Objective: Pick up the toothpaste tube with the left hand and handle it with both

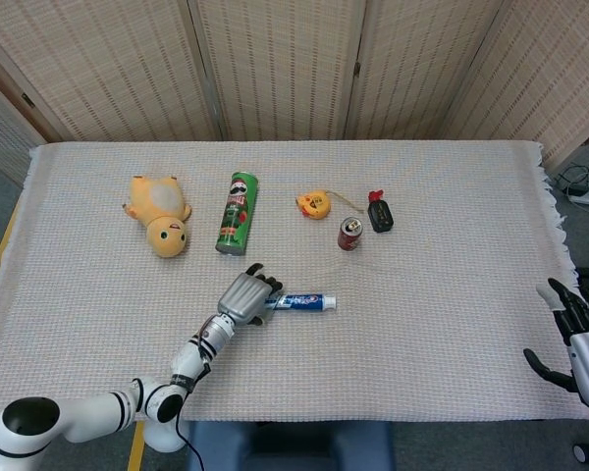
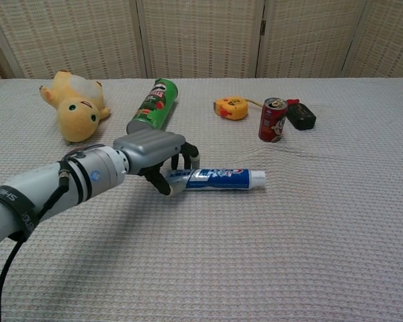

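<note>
The blue-and-white toothpaste tube (image 1: 306, 302) (image 2: 221, 178) lies level near the table's front centre, with its white cap pointing right. My left hand (image 1: 243, 297) (image 2: 154, 153) has its fingers curled over the tube's flat tail end and grips it there. The tube still rests on the cloth. My right hand (image 1: 581, 339) hangs off the table's front right corner with its fingers spread and nothing in it. It shows only in the head view.
Behind the tube lie a green chips can (image 1: 238, 213) and a yellow plush toy (image 1: 159, 213). Further right are a yellow tape measure (image 1: 314, 204), an upright red can (image 1: 349, 234) and a black device (image 1: 380, 213). A woven cloth (image 1: 452, 294) covers the table.
</note>
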`<state>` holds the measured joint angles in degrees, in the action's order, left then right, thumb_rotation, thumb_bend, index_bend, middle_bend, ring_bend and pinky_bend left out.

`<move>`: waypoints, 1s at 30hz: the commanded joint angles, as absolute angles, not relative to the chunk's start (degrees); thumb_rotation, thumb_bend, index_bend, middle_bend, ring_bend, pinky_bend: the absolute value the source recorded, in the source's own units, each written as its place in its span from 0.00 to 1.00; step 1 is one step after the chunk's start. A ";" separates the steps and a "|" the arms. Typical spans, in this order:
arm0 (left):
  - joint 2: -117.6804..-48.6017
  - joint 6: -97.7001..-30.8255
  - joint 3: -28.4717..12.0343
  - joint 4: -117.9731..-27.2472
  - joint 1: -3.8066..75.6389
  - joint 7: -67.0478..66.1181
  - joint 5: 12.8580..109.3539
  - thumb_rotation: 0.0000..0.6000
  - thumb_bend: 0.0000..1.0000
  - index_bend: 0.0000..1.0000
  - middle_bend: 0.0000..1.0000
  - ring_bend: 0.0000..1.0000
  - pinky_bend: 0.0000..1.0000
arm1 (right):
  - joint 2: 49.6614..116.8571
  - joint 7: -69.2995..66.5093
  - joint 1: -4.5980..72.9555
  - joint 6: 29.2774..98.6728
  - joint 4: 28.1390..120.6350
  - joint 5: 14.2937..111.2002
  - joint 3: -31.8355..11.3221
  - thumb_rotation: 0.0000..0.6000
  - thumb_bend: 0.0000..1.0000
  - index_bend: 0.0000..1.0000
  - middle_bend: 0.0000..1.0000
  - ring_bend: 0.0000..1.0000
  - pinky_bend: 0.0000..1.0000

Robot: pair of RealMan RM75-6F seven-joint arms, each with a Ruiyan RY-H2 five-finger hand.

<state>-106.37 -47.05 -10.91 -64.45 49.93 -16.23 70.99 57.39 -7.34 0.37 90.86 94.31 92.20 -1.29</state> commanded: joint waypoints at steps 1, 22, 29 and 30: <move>-106.90 -47.69 -10.25 -62.83 49.76 -14.16 72.29 1.00 0.56 0.49 0.47 0.47 0.21 | 57.31 -7.25 0.34 90.89 94.45 92.20 -1.30 1.00 0.33 0.00 0.08 0.11 0.00; -92.09 -59.54 -0.45 -64.13 42.26 -3.28 86.40 1.00 0.56 0.51 0.52 0.46 0.20 | 57.38 -5.99 0.60 90.54 95.44 92.50 -1.39 1.00 0.33 0.00 0.08 0.11 0.00; -88.75 -56.11 0.04 -67.94 41.61 -6.09 84.21 1.00 0.49 0.24 0.32 0.29 0.14 | 57.67 -6.02 0.60 90.58 95.34 92.76 -1.28 1.00 0.33 0.00 0.08 0.11 0.00; -88.71 -55.97 -0.18 -68.43 41.63 -6.59 83.94 1.00 0.49 0.23 0.31 0.28 0.14 | 57.65 -6.06 0.57 90.66 95.30 92.81 -1.28 1.00 0.33 0.00 0.08 0.11 0.00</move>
<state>-89.08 -56.52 0.06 -67.63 41.73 -5.83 84.55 57.65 -6.05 0.57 90.66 95.32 92.80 -1.28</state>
